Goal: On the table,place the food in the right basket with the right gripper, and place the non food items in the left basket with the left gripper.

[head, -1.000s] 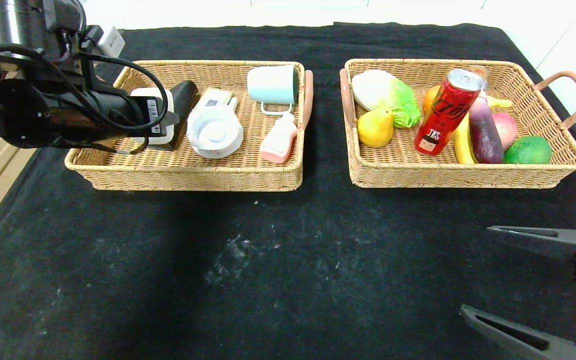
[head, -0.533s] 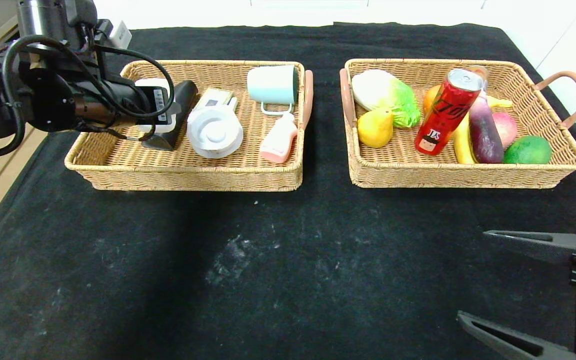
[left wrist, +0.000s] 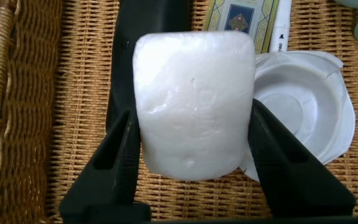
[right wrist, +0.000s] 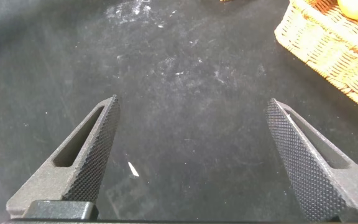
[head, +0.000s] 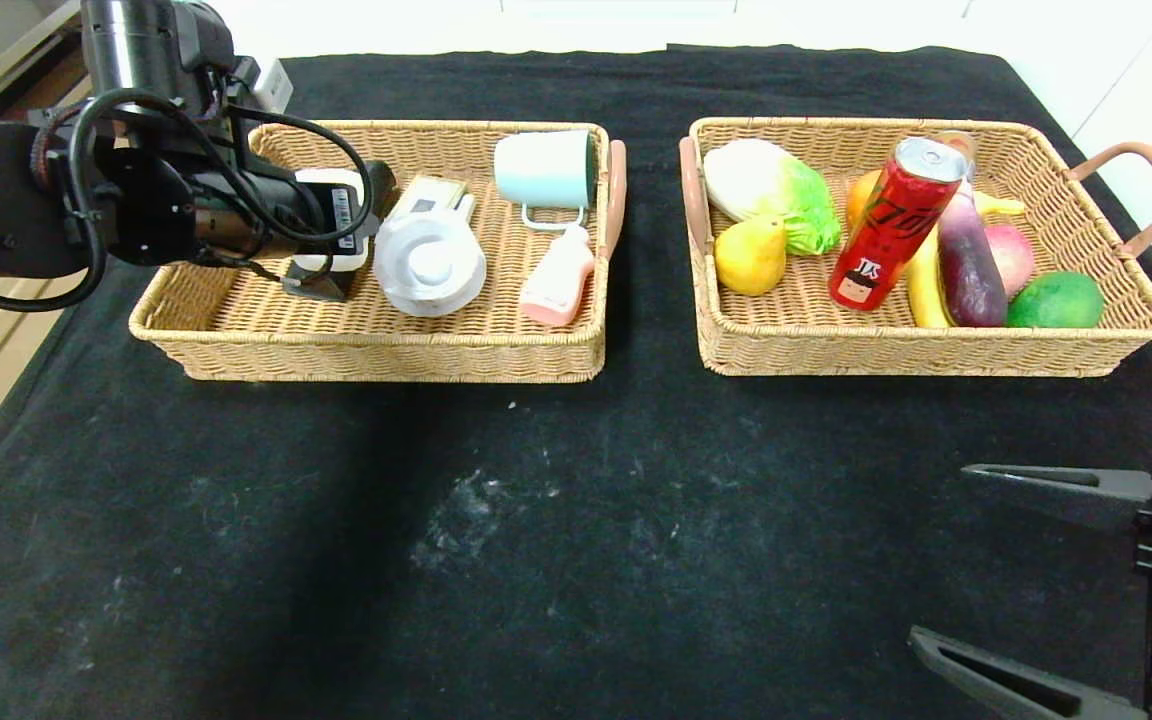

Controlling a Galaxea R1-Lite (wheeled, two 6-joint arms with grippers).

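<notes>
My left gripper [head: 341,228] is shut on a white soap-like block [head: 328,190] and holds it over the left part of the left basket [head: 366,345]. In the left wrist view the block [left wrist: 194,106] fills the gap between both fingers of that gripper [left wrist: 192,115], just above the wicker floor. The right basket [head: 926,355] holds a cabbage [head: 771,190], pear [head: 749,255], red can [head: 886,230], eggplant [head: 966,255], banana [head: 924,285] and a green fruit [head: 1054,300]. My right gripper [head: 1046,570] is open and empty over the bare cloth at the front right [right wrist: 192,102].
The left basket also holds a white round dish [head: 429,262], a mint cup [head: 546,170], a pink bottle [head: 558,280], a card box [head: 426,195] and a black item [head: 371,180]. A black cloth [head: 536,520] covers the table.
My left arm has swung up and to the right, carrying the white block farther right in the left basket. The right gripper has dropped slightly in view.
</notes>
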